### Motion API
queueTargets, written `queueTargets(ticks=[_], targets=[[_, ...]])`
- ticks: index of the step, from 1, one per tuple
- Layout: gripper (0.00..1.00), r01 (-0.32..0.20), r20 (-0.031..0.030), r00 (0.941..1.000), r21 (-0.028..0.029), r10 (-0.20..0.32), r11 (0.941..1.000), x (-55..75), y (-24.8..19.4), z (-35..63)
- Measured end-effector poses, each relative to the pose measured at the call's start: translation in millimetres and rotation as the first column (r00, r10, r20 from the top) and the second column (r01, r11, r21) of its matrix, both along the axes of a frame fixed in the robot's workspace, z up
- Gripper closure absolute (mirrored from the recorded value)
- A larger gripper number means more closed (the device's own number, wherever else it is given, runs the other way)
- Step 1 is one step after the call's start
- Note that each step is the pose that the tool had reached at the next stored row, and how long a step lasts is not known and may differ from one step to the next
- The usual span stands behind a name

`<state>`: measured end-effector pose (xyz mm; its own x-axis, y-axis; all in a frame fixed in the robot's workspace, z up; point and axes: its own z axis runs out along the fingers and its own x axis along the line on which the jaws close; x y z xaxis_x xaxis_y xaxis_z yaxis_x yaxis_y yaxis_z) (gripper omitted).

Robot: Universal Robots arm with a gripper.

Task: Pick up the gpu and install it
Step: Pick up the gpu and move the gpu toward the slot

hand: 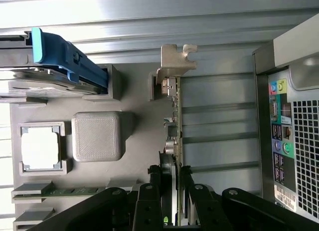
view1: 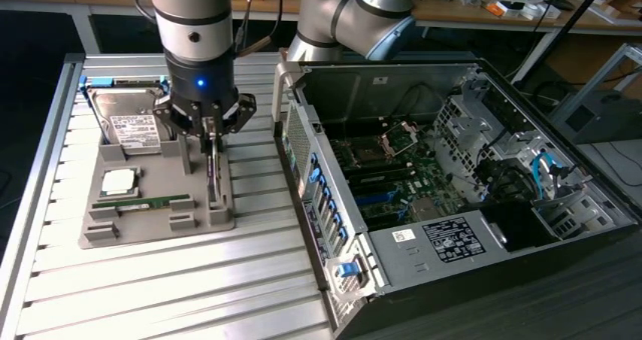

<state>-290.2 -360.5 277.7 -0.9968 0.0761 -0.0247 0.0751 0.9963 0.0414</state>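
Directly beneath the gripper [view1: 213,144], the gpu [view1: 213,178] stands on edge in the gray tray [view1: 150,231], its long axis running along the tray's side; half-closed jaws pinch the card's upper edge.

Bright overhead light struck the slatted metal table [view1: 171,280], throwing pale glare across the slats just beside the grey parts tray [view1: 206,218]. On the tray, the processor [hand: 41,147] washed out to white in the wrist view. Beside the tray, the computer case [view1: 311,182] lay shadowed inside.
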Motion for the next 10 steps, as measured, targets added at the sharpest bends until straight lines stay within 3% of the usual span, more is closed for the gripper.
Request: queueTargets(ticks=[10], targets=[[0.73,0.0,0.0001,1.0,0.0,0.0,1.0,0.0,0.0,5.1]])
